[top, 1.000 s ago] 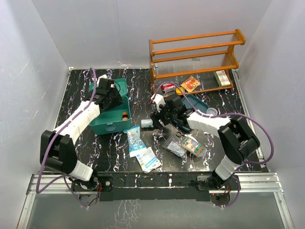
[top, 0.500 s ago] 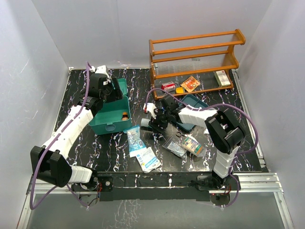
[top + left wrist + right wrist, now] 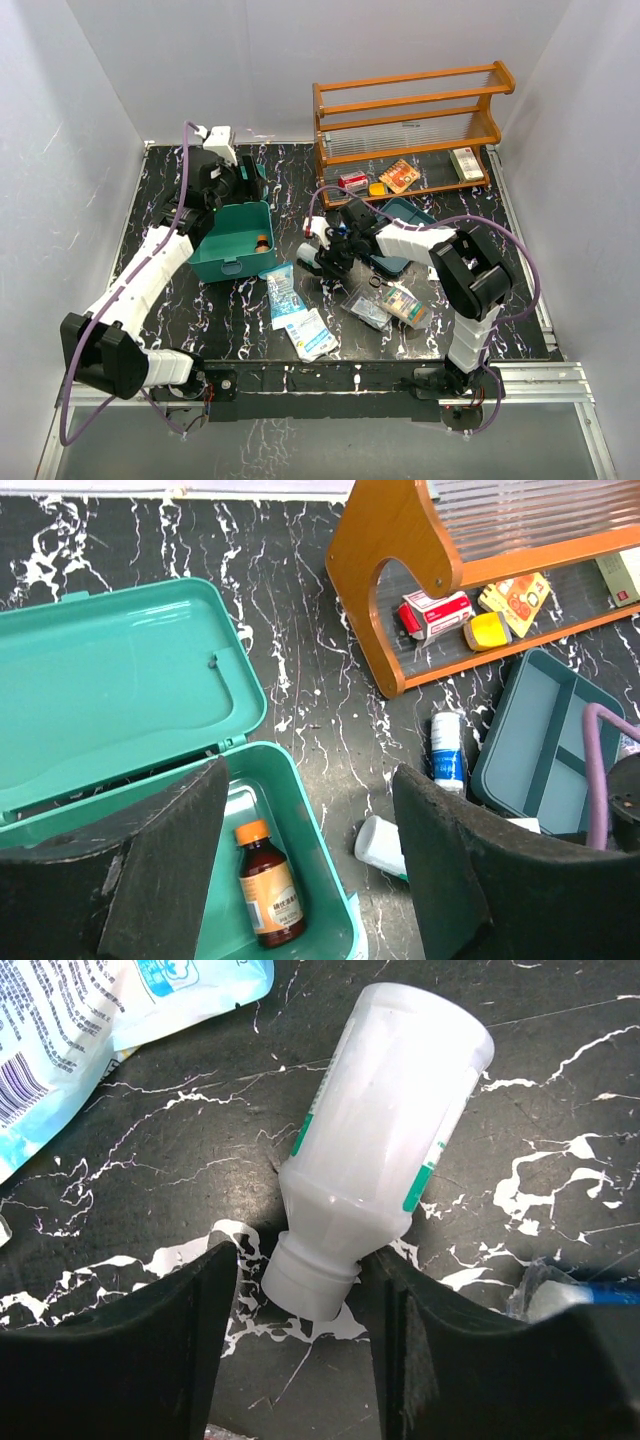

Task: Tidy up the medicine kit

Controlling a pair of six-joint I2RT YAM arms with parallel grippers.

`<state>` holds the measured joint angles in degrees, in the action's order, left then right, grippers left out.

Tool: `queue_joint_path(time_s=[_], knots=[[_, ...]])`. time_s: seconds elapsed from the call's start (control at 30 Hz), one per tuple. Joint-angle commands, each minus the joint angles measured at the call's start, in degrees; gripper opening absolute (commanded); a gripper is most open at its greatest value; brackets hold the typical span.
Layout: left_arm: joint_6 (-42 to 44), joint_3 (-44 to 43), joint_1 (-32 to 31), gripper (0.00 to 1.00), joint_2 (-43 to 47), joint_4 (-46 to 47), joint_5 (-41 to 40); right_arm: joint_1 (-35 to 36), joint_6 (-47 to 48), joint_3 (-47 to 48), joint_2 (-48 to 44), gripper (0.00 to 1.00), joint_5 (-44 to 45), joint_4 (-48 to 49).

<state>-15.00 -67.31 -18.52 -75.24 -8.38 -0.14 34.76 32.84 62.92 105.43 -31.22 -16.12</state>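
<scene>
The teal medicine kit stands open at the left, its lid tipped back. A brown bottle with an orange cap lies inside it. My left gripper hovers above the lid's hinge, open and empty. A white bottle with a green-edged label lies on the table just right of the kit. My right gripper is open low over the table, with the bottle's cap between its jaws; it shows in the top view too.
The orange wooden rack at the back holds small boxes. A dark teal divided tray lies in front of it, a blue-white tube beside it. Blue-white sachets and clear bags lie near the front.
My left gripper has lifted out of the kit and drawn back over the lid. My right gripper has come down to the white bottle and now straddles its cap.
</scene>
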Motion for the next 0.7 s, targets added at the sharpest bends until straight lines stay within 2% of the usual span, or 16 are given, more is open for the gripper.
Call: queue_joint_path(time_s=[0.0, 0.1, 0.27, 0.47, 0.67], knots=[[2.6, 1.7, -0.1, 0.66, 4.4, 5.2, 1.3, -0.1, -3.7, 2.2, 1.1, 0.53, -2.8, 4.8], [2.8, 2.3, -0.1, 0.66, 4.8, 5.4, 1.2, 0.0, -5.2, 1.6, 1.3, 0.52, -2.4, 6.6], [4.2, 4.3, -0.1, 0.67, 6.3, 8.2, 2.6, 0.0, -7.6, 0.8, 1.5, 0.43, 0.5, 9.7], [8.0, 7.4, -0.2, 0.68, 8.6, 10.6, 6.3, -0.1, -8.7, 0.7, 1.2, 0.11, 3.5, 11.2], [17.5, 9.3, -0.1, 0.69, 11.0, 8.5, 14.7, -0.7, -6.2, 1.5, -3.7, 0.01, 0.9, 6.5]])
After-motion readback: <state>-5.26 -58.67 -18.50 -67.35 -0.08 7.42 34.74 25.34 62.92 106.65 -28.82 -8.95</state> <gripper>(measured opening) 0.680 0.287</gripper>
